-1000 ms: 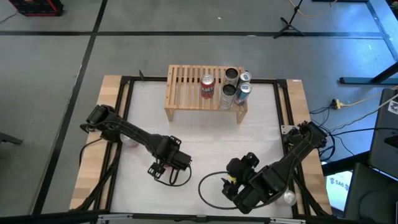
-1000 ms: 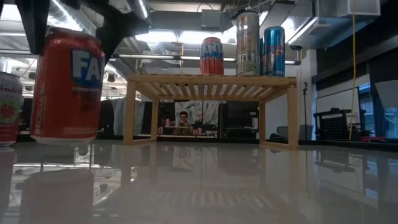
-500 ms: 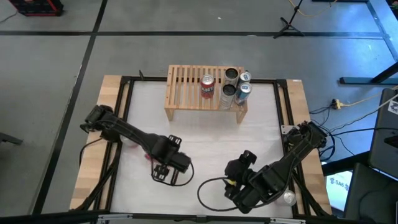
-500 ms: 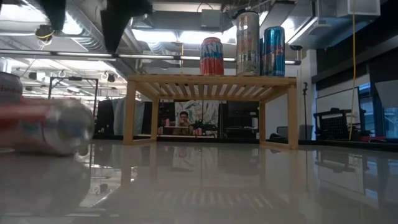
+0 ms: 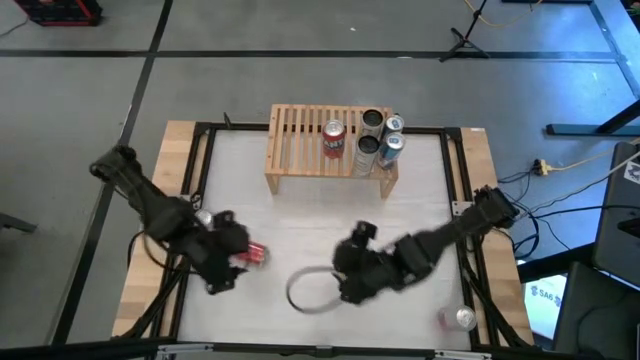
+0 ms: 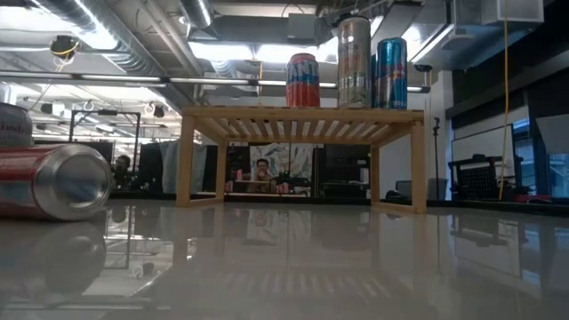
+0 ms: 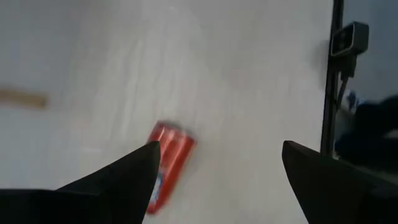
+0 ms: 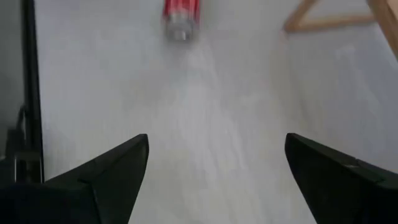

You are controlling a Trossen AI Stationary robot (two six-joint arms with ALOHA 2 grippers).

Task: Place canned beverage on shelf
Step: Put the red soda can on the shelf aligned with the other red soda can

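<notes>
A red can (image 5: pixel 253 255) lies on its side on the white table at the near left; it also shows in the low view (image 6: pixel 53 182) and in both wrist views (image 7: pixel 168 163) (image 8: pixel 181 14). My left gripper (image 5: pixel 230 264) is open and empty just left of it, fingers apart (image 7: pixel 217 180). My right gripper (image 5: pixel 340 276) is open and empty near the table's middle, pointing toward the red can (image 8: pixel 214 168). The light-wood shelf (image 5: pixel 305 140) stands at the far edge, with a red can (image 5: pixel 334 138) and several silver and blue cans (image 5: pixel 380 138) upright on its slatted top.
A second can (image 5: pixel 203 218) stands at the left edge, behind the fallen one (image 6: pixel 13 124). Another can (image 5: pixel 460 318) stands at the near right corner. A cable loop (image 5: pixel 305 292) hangs by my right arm. The shelf's left half is bare slats.
My left gripper held the red can upright above the table, then let go; the can fell and now lies on its side. My left arm has drawn back toward the table's left edge. My right arm has swung toward the table's left, into the middle.
</notes>
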